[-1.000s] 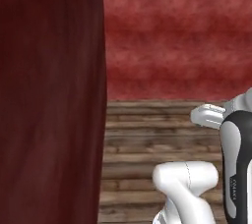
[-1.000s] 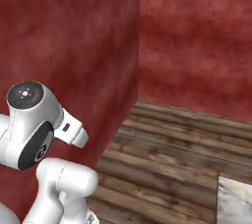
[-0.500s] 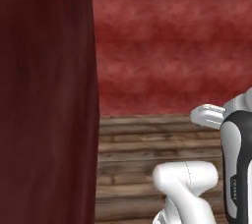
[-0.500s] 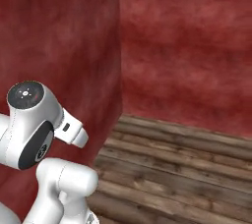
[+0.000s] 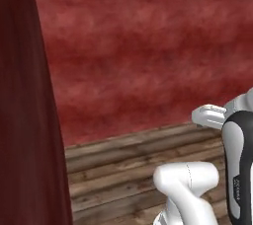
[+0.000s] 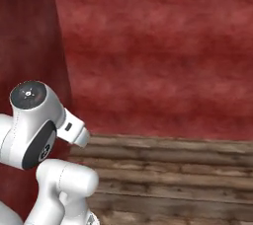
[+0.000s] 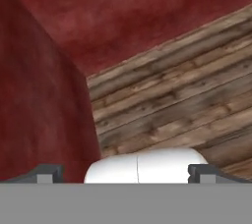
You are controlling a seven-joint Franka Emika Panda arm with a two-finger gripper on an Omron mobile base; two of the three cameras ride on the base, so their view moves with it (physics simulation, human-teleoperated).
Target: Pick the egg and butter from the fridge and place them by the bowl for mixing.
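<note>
The egg, the butter, the fridge and the bowl are out of view. My gripper (image 7: 126, 174) is open: in the hand view its dark fingertips (image 7: 49, 173) stand far apart at the bottom edge, with none of the task's things between them. It looks down at a wooden plank floor (image 7: 187, 95) where it meets red walls. My arm (image 5: 237, 169) is folded close over the base, also seen as the arm (image 6: 34, 130) in the right base view.
A dark red wall (image 5: 24, 120) stands close on the left. A lighter red wall (image 5: 148, 46) runs across the back and meets the dark one at a corner (image 6: 57, 46). Wooden plank floor (image 6: 173, 169) stretches ahead and to the right.
The whole picture has shifted: the base is turning, so the dark wall and its corner slide left in both base views. The pale patch at the lower right has left the picture. The arm's pose is unchanged.
</note>
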